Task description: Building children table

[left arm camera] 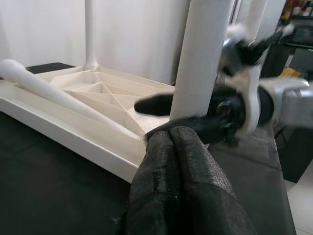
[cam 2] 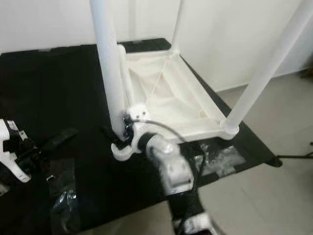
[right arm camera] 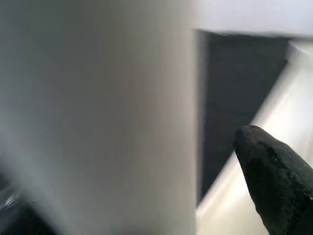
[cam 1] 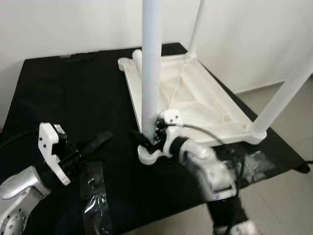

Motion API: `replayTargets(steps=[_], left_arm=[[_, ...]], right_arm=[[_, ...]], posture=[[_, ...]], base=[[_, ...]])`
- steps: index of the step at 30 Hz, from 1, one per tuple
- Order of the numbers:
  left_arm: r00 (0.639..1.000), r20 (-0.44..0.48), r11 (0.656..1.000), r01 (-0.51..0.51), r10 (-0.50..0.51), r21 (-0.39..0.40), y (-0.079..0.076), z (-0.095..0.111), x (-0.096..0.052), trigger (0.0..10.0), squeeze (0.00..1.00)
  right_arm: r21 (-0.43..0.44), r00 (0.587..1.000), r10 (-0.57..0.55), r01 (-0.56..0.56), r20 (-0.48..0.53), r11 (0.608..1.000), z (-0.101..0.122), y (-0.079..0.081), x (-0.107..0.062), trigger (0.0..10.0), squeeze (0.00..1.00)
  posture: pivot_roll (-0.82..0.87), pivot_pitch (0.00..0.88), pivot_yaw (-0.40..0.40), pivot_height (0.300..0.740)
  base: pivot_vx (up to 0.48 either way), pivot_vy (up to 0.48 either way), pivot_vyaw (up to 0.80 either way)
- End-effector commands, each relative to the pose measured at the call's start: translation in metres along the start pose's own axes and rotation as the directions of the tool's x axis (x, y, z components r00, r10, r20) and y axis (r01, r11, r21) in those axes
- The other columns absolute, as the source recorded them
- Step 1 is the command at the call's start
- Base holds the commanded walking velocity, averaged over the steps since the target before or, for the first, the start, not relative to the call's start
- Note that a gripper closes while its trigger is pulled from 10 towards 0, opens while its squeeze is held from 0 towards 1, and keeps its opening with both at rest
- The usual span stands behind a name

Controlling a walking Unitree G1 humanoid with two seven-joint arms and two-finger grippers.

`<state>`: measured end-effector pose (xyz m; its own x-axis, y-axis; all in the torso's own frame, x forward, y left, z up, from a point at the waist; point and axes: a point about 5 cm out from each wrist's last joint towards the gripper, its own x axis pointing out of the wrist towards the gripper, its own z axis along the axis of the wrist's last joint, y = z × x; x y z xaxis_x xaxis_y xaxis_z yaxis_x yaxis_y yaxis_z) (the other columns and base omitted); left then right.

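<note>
Already three legs stand up from the upside-down white table (cam 1: 195, 93) on the black surface (cam 1: 73, 93). The right gripper (cam 1: 149, 137) is open around the near leg (cam 1: 150, 68) at its bottom. The left gripper (cam 1: 95, 142) waits closed nearby, and a fourth leg (left arm camera: 54, 93) lies loose inside the table.

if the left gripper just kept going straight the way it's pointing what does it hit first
Most likely the upright white leg that the right gripper's open fingers surround at the near corner of the upturned tabletop. The left gripper, fingers together, points at that leg's base; the right gripper's black fingers sit about as near, so depth is uncertain.
</note>
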<state>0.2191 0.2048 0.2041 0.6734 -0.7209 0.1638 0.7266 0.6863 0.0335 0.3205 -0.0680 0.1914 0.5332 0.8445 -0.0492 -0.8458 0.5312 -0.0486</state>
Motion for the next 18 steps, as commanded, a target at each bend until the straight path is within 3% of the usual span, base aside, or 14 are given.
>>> replayTargets(steps=[1,2,3,8,13,14,16,17,18], left_arm=[[1.0,0.0,1.0,0.001,-0.001,-0.002,-0.001,-0.002,0.0,10.0,0.0],[1.0,0.0,1.0,0.001,-0.001,-0.002,-0.001,-0.002,0.0,10.0,0.0],[1.0,0.0,1.0,0.002,-0.002,-0.002,-0.002,-0.002,0.0,10.0,0.0],[1.0,0.0,1.0,0.001,-0.001,-0.002,-0.002,-0.002,0.0,10.0,0.0],[1.0,-0.003,1.0,0.003,-0.003,-0.006,-0.004,-0.001,-0.002,10.0,0.0],[1.0,-0.003,1.0,0.003,-0.003,-0.006,-0.005,-0.001,-0.002,10.0,0.0],[1.0,-0.003,1.0,0.003,-0.003,-0.007,-0.005,-0.001,-0.002,10.0,0.0],[1.0,-0.003,1.0,0.003,-0.003,-0.007,-0.005,-0.001,-0.002,10.0,0.0],[1.0,-0.003,1.0,0.003,-0.003,-0.007,-0.005,-0.001,-0.002,10.0,0.0]], right_arm=[[-0.011,0.975,0.22,-0.221,-0.015,0.975,-0.001,-0.003,-0.003,10.0,0.0],[-0.011,0.975,0.22,-0.221,-0.015,0.975,-0.001,-0.003,-0.003,10.0,0.0],[0.004,0.97,0.244,-0.244,-0.014,0.97,0.004,-0.015,-0.004,10.0,0.0],[0.0,0.965,0.263,-0.263,-0.019,0.965,0.008,-0.023,-0.004,10.0,0.0],[-0.006,0.907,0.419,-0.42,-0.041,0.908,0.017,-0.034,-0.005,10.0,0.0],[0.006,0.888,0.458,-0.458,-0.042,0.889,0.018,-0.036,-0.006,5.8,0.0],[0.014,0.876,0.48,-0.48,-0.043,0.877,0.018,-0.037,-0.006,5.8,0.0],[0.022,0.865,0.5,-0.5,-0.044,0.866,0.018,-0.037,-0.007,0.0,0.0],[0.022,0.865,0.5,-0.5,-0.044,0.866,0.018,-0.037,-0.007,0.0,0.0]], posture=[[0.04,0.091,-0.066,0.74],[0.04,0.091,-0.066,0.74],[0.05,0.094,-0.068,0.74],[0.05,0.098,-0.066,0.74],[0.06,0.109,-0.065,0.74],[0.06,0.111,-0.065,0.74],[0.06,0.111,-0.065,0.74],[0.06,0.112,-0.065,0.74],[0.06,0.112,-0.065,0.74]], base=[[0.0,0.0,0.0],[0.0,0.0,0.0],[0.0,0.0,0.0],[0.0,0.0,0.0],[0.0,0.0,0.0],[0.0,0.0,0.0],[0.0,0.0,0.0],[0.0,0.0,0.0],[0.0,0.0,0.0]])
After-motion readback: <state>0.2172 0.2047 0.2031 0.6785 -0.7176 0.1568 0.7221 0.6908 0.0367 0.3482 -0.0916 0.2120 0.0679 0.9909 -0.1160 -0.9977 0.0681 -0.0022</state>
